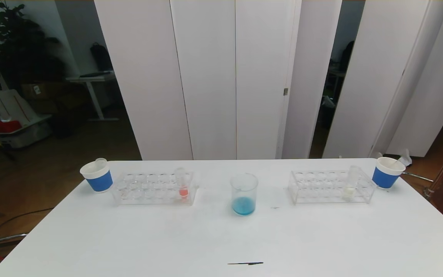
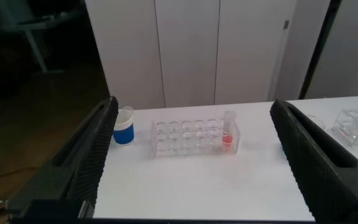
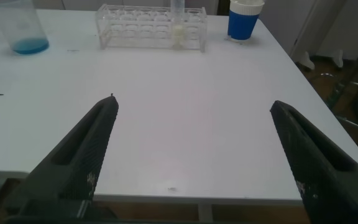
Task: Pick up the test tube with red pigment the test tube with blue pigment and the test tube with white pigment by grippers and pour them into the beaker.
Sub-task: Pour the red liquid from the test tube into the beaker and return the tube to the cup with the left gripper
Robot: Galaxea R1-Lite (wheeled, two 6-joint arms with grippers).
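With blue liquid already in the clear glass beaker (image 1: 243,194), both grippers hang back, jaws wide open; next, seemingly, comes gripping the racked red-bottomed test tube (image 1: 182,184) or white-bottomed test tube (image 1: 350,184).

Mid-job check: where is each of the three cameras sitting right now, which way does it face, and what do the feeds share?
Head view: on the robot's head, looking forward and down over the white table; beaker central, a rack either side; no arm shows.
Left wrist view: behind the open left gripper, facing the rack with the red-bottomed tube.
Right wrist view: behind the open right gripper, facing the rack with the test tube with white pigment.
Shared: head and right wrist views both show the beaker with blue liquid.
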